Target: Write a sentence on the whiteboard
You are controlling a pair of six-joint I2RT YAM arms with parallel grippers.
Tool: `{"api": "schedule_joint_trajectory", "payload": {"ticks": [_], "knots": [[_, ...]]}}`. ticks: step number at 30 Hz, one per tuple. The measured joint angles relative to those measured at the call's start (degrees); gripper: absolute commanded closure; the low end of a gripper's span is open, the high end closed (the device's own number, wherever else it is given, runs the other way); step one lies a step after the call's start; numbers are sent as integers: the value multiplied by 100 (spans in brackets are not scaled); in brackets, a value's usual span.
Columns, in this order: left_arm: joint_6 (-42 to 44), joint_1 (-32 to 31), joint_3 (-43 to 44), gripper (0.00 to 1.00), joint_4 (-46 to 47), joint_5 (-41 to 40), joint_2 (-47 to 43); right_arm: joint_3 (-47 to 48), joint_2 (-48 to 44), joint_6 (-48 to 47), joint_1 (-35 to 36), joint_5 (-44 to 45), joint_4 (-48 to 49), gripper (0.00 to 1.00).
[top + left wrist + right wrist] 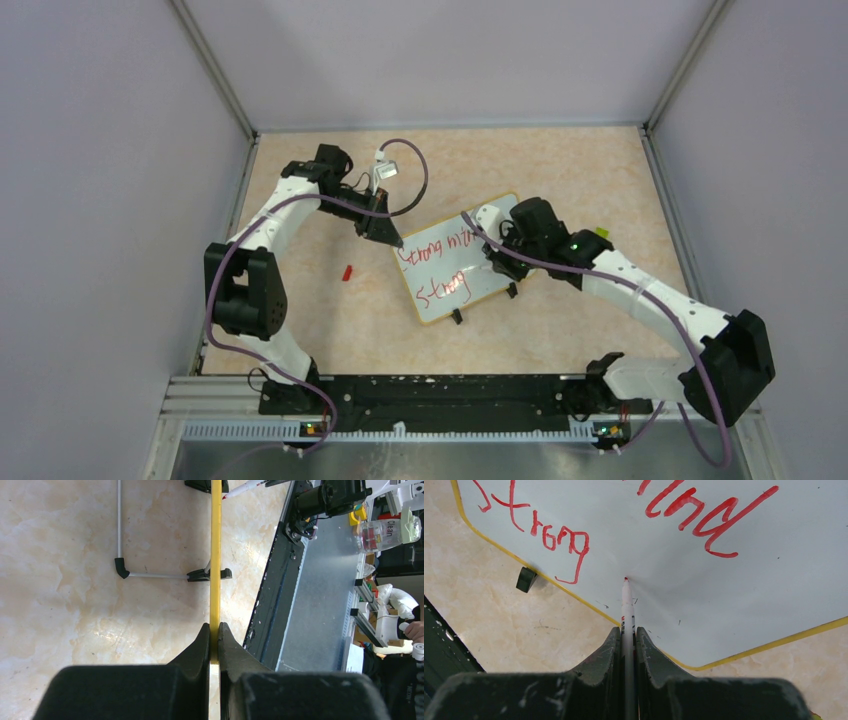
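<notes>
Left gripper [385,232]: you have its jaws clamped on the yellow rim of the whiteboard [462,260], at the board's far left corner; your left wrist view shows the rim edge-on between the pads [204,645].
Right gripper [626,632]: its jaws are pinched on a marker [626,605], over the board's right half.
Marker tip: it is on the white surface just right of the lower "Strong"; from your right wrist view it seems to touch the board.
Whiteboard: it sits mid-table, turned at an angle, with its two black clip feet [457,316] on the near long edge.
Sentence [440,262]: it is in red and reads "Strong mind" on the upper line and "Strong" on the lower.
Red cap [347,272]: it lies on the table [330,330] left of the board, apart from it.
</notes>
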Motion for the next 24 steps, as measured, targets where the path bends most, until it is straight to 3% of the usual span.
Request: {"api": "schedule_joint_trajectory", "payload": {"ticks": [24], "knots": [[0,0,7,100,-2,-2,0,-120,122,-74,52,-85,-55,100]]}}
